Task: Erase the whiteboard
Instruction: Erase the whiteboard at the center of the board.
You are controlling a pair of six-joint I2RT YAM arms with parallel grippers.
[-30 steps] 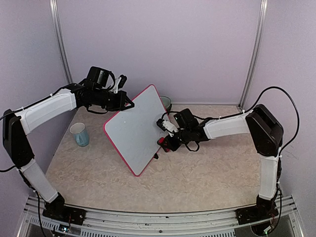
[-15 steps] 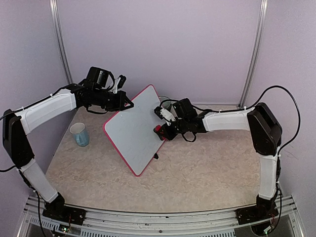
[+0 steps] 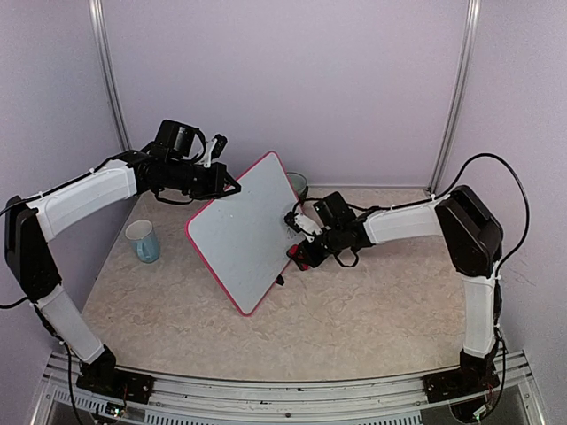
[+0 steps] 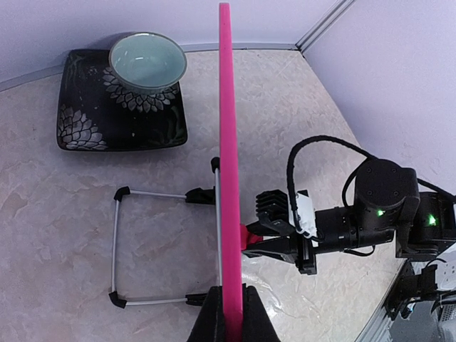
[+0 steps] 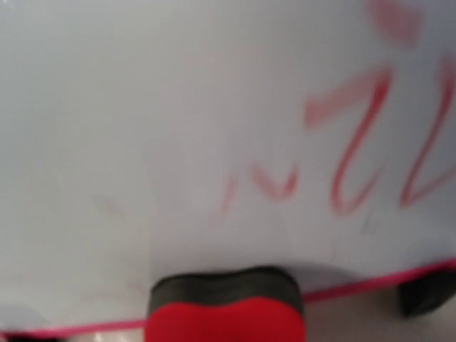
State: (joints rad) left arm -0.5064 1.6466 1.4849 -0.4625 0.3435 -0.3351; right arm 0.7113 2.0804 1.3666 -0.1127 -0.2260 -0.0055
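The whiteboard (image 3: 239, 239) stands tilted on edge at mid-table, white with a pink frame. My left gripper (image 3: 229, 189) is shut on its upper left rim; in the left wrist view the frame (image 4: 226, 142) runs edge-on between the jaws. My right gripper (image 3: 297, 252) is shut on a red eraser (image 4: 251, 236) with a black pad, pressed to the near face near the lower rim. In the right wrist view the eraser (image 5: 224, 320) sits low on the board (image 5: 178, 107), with smeared red writing (image 5: 356, 171) to its upper right. That face is seen in the top view.
A pale blue cup (image 3: 143, 241) stands left of the board. Behind the board a green bowl (image 4: 147, 60) rests on a black patterned plate (image 4: 85, 121). A wire stand (image 4: 117, 246) juts from the board's back. Walls close the table at back and sides.
My right gripper carried the eraser up the board's near face, then back down to near the lower rim. The left arm and the board stayed put.
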